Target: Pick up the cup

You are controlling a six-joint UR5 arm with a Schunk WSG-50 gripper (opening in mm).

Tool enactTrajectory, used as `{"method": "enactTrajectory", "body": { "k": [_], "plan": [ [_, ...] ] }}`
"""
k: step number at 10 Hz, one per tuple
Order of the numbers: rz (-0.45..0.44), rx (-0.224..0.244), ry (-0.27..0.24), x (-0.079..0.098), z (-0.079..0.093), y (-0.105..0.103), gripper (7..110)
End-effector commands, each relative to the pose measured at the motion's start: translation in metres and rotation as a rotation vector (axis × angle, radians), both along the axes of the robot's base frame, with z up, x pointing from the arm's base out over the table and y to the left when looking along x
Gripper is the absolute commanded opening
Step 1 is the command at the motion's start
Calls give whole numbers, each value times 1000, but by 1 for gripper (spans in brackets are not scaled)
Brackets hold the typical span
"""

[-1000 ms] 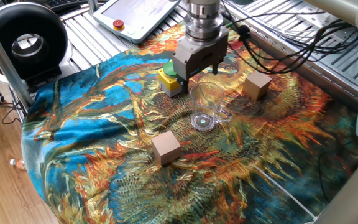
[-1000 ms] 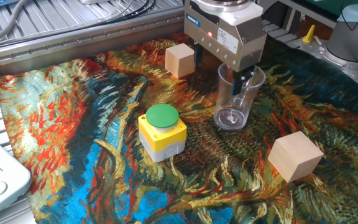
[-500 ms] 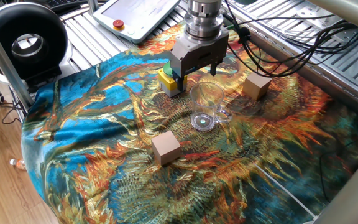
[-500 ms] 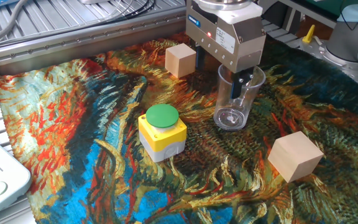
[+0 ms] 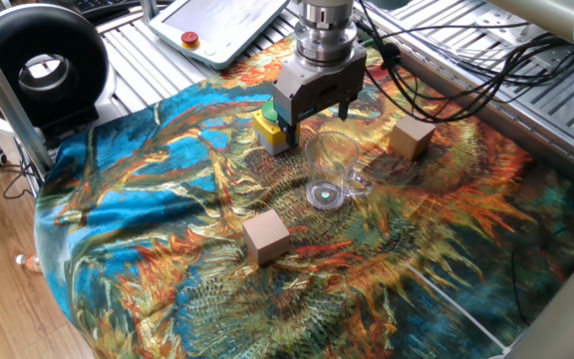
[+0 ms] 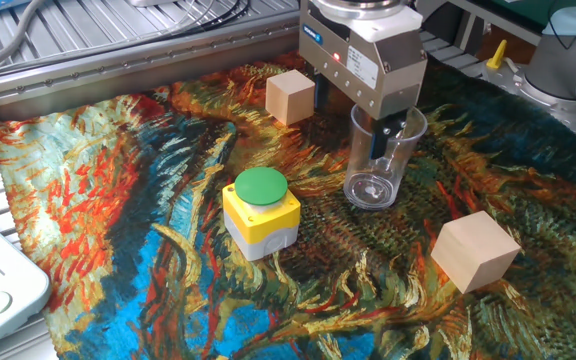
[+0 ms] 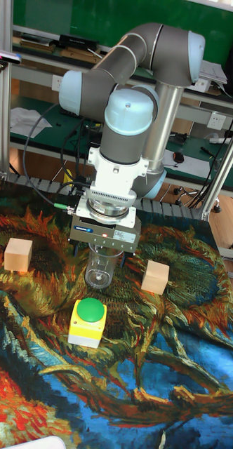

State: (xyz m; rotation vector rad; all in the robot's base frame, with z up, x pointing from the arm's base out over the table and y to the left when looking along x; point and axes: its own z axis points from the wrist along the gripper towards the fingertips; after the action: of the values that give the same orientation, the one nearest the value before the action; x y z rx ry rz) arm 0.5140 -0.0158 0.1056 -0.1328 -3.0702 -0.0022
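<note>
The cup [image 5: 329, 170] is a clear plastic mug that stands upright on the patterned cloth, its small handle [image 5: 358, 182] pointing sideways. My gripper [image 5: 321, 118] hangs over the cup's far rim with its fingers spread and is open. In the other fixed view the gripper [image 6: 363, 110] sits just above and behind the cup [image 6: 381, 160], and one dark finger [image 6: 400, 130] shows through the clear wall near the rim. The tall fixed view has the gripper [image 7: 104, 251] straight above the cup [image 7: 101, 271]. Nothing is held.
A yellow box with a green button [image 5: 270, 125] stands close beside the gripper. Two wooden cubes [image 5: 411, 137] [image 5: 265, 237] lie on the cloth either side of the cup. A white pendant [image 5: 217, 25] and cables [image 5: 466, 70] lie on the metal surface behind the cloth.
The gripper has moved slightly sideways over the last second. The cup, the cubes and the button box have not moved.
</note>
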Motion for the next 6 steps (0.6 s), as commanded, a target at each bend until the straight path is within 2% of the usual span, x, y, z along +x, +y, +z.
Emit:
{"method": "enactTrajectory", "body": {
  "k": [1, 2, 4, 5, 6],
  "plan": [
    [18, 30, -12, 3, 1, 7, 110],
    [14, 40, -26, 7, 1, 10, 88],
    [-57, 71, -50, 13, 1, 18, 88],
    [-52, 36, -45, 12, 1, 9, 88],
    [-52, 31, -42, 11, 1, 8, 88]
  ]
}}
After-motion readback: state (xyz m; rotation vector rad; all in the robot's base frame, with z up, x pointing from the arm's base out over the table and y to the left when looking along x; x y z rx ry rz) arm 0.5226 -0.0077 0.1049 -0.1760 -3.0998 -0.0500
